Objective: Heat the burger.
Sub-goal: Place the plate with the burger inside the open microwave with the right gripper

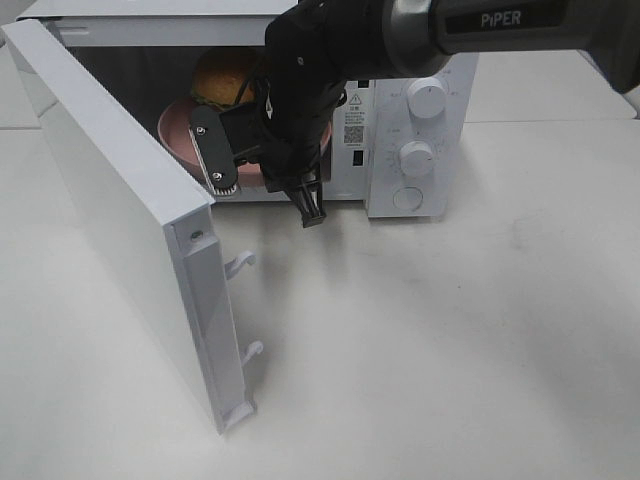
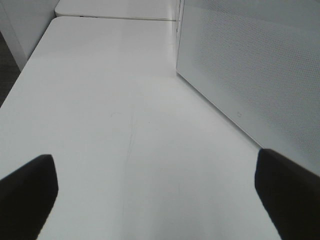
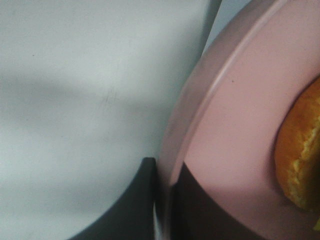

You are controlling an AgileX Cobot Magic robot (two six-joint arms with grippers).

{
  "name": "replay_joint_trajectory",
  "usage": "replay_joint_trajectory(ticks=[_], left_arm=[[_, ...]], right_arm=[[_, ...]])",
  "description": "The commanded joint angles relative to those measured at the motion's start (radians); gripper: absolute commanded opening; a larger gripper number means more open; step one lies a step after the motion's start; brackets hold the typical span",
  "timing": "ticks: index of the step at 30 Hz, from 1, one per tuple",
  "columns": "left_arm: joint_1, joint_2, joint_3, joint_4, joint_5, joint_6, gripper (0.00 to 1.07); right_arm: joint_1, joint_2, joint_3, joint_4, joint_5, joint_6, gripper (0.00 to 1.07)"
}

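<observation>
Because the microwave (image 1: 420, 100) has its door (image 1: 110, 200) swung open beside the arm, a careless pull-back could drag the pink plate (image 3: 235, 125) and tip the burger (image 1: 225, 78) resting on it inside the cavity. Here the right tool (image 3: 164, 200) pinches the plate's rim, while the left tool (image 2: 157, 195) hangs spread over the counter (image 2: 100, 100). The arm hides the burger's lower layers.

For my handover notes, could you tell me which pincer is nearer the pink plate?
Right. The right pincer is shut on the rim of the pink plate at the microwave opening; the left pincer is open above the table, outside the door.
</observation>
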Motion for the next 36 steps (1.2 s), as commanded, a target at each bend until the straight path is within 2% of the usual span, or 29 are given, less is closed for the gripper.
replay_joint_trajectory(ticks=[1, 13, 20, 25, 27, 28, 29, 30, 31, 36], left_arm=[[-0.006, -0.017, 0.003, -0.004, -0.013, 0.002, 1.0], [-0.006, -0.017, 0.003, -0.004, -0.013, 0.002, 1.0], [-0.006, -0.017, 0.003, -0.004, -0.013, 0.002, 1.0], [-0.006, -0.017, 0.003, -0.004, -0.013, 0.002, 1.0], [-0.006, -0.017, 0.003, -0.004, -0.013, 0.002, 1.0], [-0.006, -0.017, 0.003, -0.004, -0.013, 0.002, 1.0], [-0.006, -0.017, 0.003, -0.004, -0.013, 0.002, 1.0], [-0.006, -0.017, 0.003, -0.004, -0.013, 0.002, 1.0], [-0.006, -0.017, 0.003, -0.004, -0.013, 0.002, 1.0], [-0.006, -0.017, 0.003, -0.004, -0.013, 0.002, 1.0]], right_arm=[[-0.004, 0.0, -0.039, -0.028, -0.041, 0.015, 0.0], [-0.004, 0.094, -0.171, -0.058, -0.038, 0.064, 0.0], [-0.004, 0.119, -0.184, -0.08, -0.092, 0.077, 0.04], [-0.007, 0.129, -0.184, -0.083, -0.113, 0.077, 0.13], [-0.007, 0.138, -0.184, -0.084, -0.128, 0.078, 0.22], [-0.007, 0.138, -0.184, -0.084, -0.128, 0.078, 0.22], [-0.007, 0.141, -0.184, -0.084, -0.132, 0.081, 0.29], [-0.007, 0.141, -0.184, -0.084, -0.132, 0.081, 0.29], [-0.007, 0.141, -0.184, -0.084, -0.141, 0.091, 0.37], [-0.007, 0.141, -0.184, -0.078, -0.13, 0.1, 0.45]])
